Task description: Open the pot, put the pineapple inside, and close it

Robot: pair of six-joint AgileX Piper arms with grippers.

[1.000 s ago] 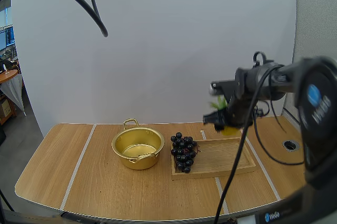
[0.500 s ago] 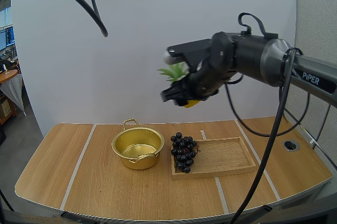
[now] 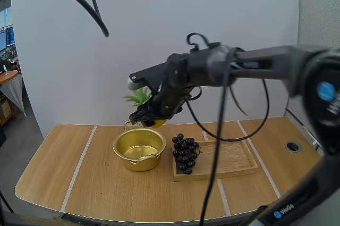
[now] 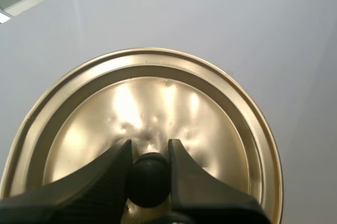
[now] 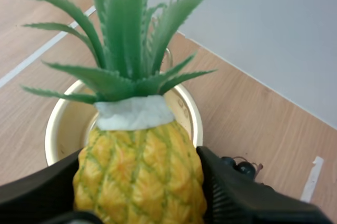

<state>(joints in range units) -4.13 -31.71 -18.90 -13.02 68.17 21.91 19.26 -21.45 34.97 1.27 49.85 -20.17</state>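
the pot [image 3: 139, 149] is seen open on the table [image 3: 79, 183]. its rim is free all round except on the right, where the bunch of grapes [image 3: 185, 153] lies near it, over the left end of the wooden tray [image 3: 228, 159]. open table is seen to the left of the pot and along the near edge.

the pineapple [image 5: 139, 176] is held in the air over the far right part of the pot's rim, with its leaves pointed to the far left. no contact with the pot is seen. its yellow body is pinched between the two fingers of the right gripper [image 3: 150, 118], which are spread to the fruit's width. the right arm is reached in from the right, stretched leftward and bent down at the wrist.

the lid [image 4: 158, 103] is held high above the table at the far left, its black knob [image 4: 149, 179] clamped between the fingers of the left gripper [image 4: 149, 145].

the table is of light wood crossed by pale lines and rounded at its near left corner, with a plain white wall behind it.
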